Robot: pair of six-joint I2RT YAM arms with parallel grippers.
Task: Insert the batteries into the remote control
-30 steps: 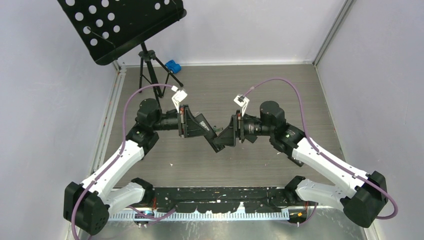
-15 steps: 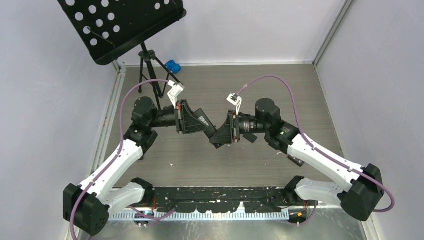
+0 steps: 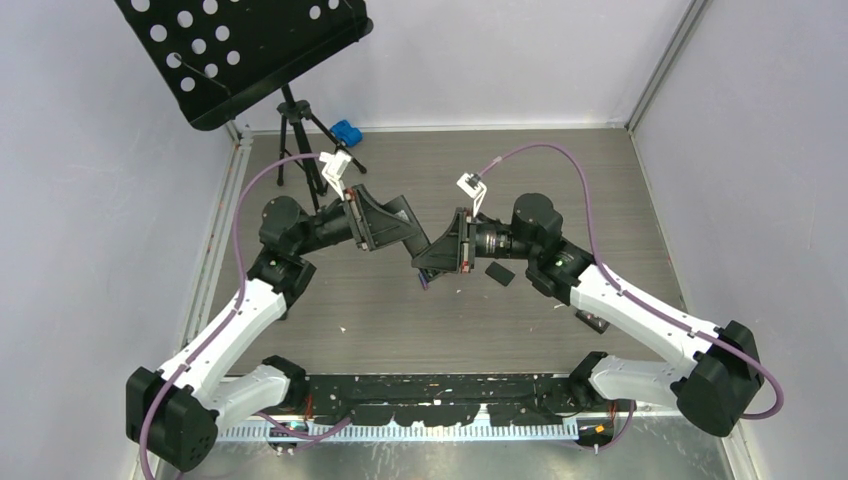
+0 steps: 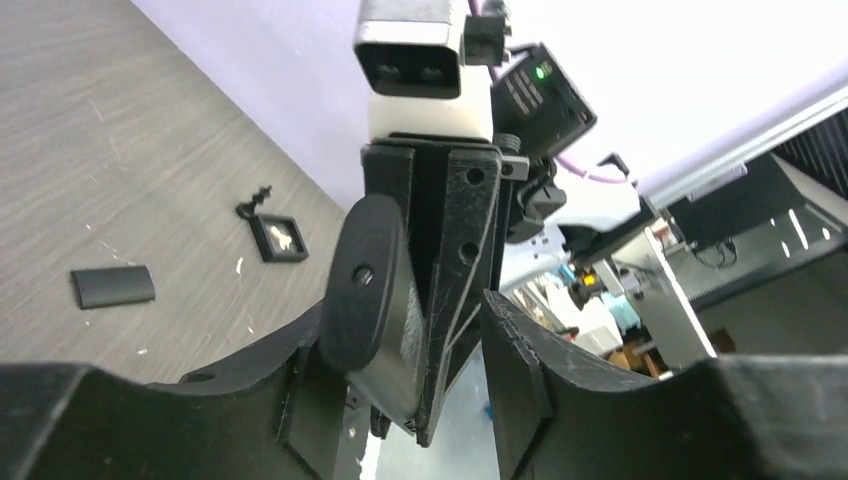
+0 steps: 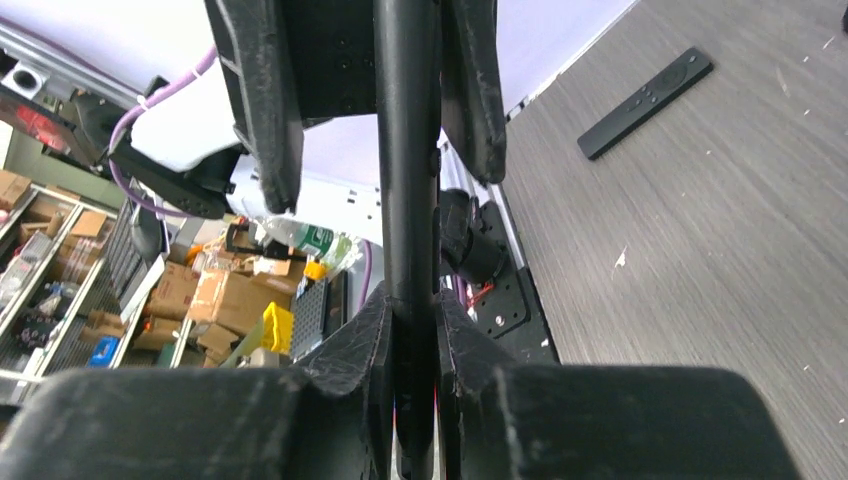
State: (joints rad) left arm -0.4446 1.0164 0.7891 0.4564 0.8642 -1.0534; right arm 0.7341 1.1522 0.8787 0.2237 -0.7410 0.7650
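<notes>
The remote control [image 5: 405, 200], a slim black bar seen edge-on, hangs in mid-air over the middle of the table. My right gripper [image 5: 410, 300] is shut on its near end. My left gripper [image 4: 405, 330] faces it with fingers [image 4: 510, 380] spread on either side of the remote's rounded end [image 4: 365, 290], so it is open. In the top view the right gripper [image 3: 432, 258] and left gripper [image 3: 405, 228] meet tip to tip. A small purple bit [image 3: 422, 283] shows below the remote; the batteries cannot be made out otherwise.
A flat black cover [image 3: 499, 273] lies on the table under my right wrist, also in the left wrist view as the cover [image 4: 113, 286]. Near it sits a small black square piece [image 4: 278, 238]. A second black remote [image 5: 645, 103] lies flat on the table. A music stand [image 3: 290, 110] stands far left.
My right gripper has shut on the remote and my left gripper has opened and let it go. Both wrists moved a little away from the near edge and to the left.
</notes>
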